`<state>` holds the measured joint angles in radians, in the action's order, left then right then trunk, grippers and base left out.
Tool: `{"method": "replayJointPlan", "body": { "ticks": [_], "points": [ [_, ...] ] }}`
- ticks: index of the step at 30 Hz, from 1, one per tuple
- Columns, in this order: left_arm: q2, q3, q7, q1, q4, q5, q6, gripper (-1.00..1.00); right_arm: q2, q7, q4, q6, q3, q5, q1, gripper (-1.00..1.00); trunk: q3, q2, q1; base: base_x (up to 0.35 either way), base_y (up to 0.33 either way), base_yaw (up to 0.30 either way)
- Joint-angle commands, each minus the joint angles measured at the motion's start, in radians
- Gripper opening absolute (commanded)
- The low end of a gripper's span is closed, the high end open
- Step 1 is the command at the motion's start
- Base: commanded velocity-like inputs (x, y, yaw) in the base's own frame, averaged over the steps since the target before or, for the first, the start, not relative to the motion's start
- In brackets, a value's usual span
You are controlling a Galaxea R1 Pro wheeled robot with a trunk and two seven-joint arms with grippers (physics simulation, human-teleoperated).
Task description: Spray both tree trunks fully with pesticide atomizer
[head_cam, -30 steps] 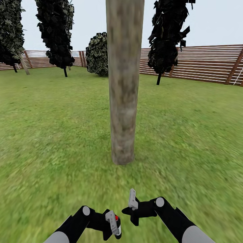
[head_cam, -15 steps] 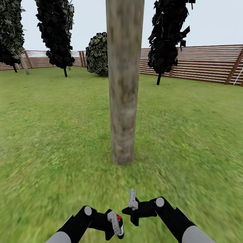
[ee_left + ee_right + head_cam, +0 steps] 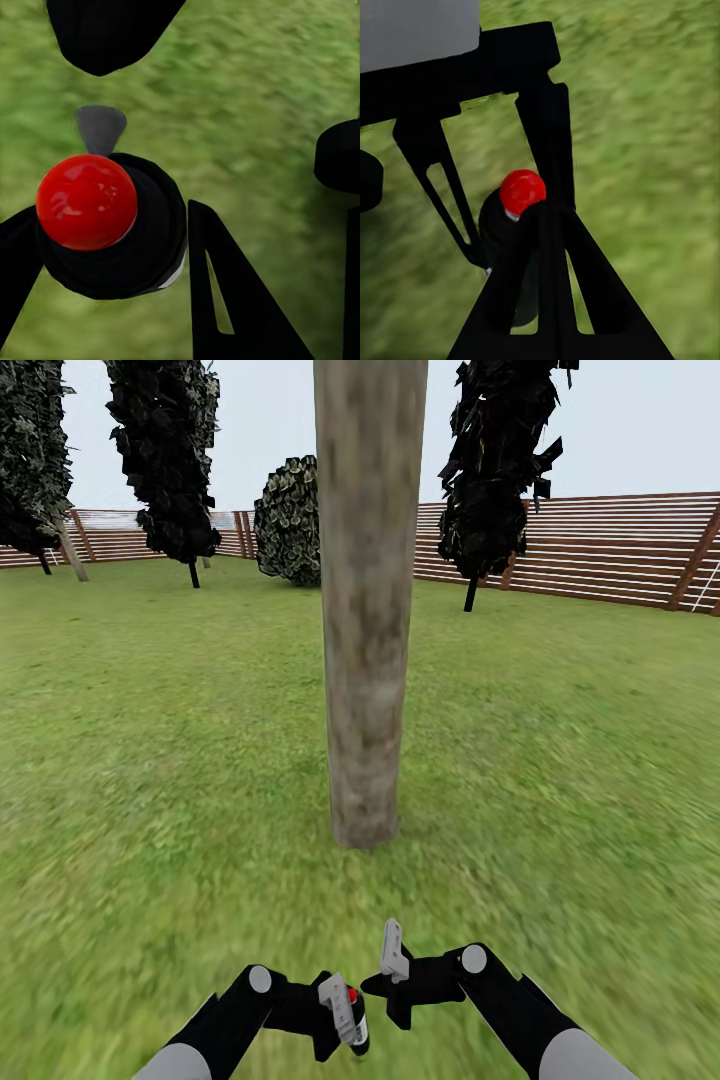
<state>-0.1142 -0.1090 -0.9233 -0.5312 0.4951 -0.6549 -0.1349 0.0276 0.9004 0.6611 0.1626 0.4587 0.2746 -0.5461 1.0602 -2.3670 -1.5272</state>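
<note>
Left pincer (image 3: 345, 1015) low in the head view, closed around the pesticide atomizer (image 3: 352, 1010), red cap peeking out beside the grey finger. Right pincer (image 3: 392, 960) just beside it, seemingly holding nothing; how wide, cannot tell from here. Straight ahead, thick tree trunk (image 3: 368, 600) rising out of the lawn (image 3: 150, 760), bark bare and mottled, no pale specks of pesticide to be seen. Fence (image 3: 600, 550) and dark columnar trees (image 3: 165, 460) behind. Pickup done, then; spraying seemingly not begun, and a second trunk to find after this one.

Left wrist view: atomizer (image 3: 112, 225) hard up against the camera, red cap glossy, black fingers (image 3: 232, 300) pressed on either side, grass beneath.

Right wrist view: right pincer (image 3: 521, 225) with fingers shut, empty, the atomizer (image 3: 521, 191) showing behind them, in the other pincer's hold.
</note>
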Motion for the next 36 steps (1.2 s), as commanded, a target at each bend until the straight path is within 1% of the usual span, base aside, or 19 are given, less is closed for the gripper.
{"method": "replayJointPlan", "body": {
  "ticks": [1, 36],
  "points": [
    [0.0, 0.0, 0.0, 0.0, 0.003, 0.004, 0.0, -1.0, 0.0, 0.0, 0.0, 0.0, 0.0, 0.0, 0.0, -1.0, 0.0, 0.0, 0.0, 0.0, 0.0, 0.0],
    [-0.004, 0.003, -0.001, 0.002, 0.007, 0.011, -0.002, -1.0, 0.0, 0.0, 0.0, 0.0, 0.0, 0.0, 0.0, -1.0, 0.0, 0.0, 0.0, 0.0, 0.0, 0.0]
  ]
}}
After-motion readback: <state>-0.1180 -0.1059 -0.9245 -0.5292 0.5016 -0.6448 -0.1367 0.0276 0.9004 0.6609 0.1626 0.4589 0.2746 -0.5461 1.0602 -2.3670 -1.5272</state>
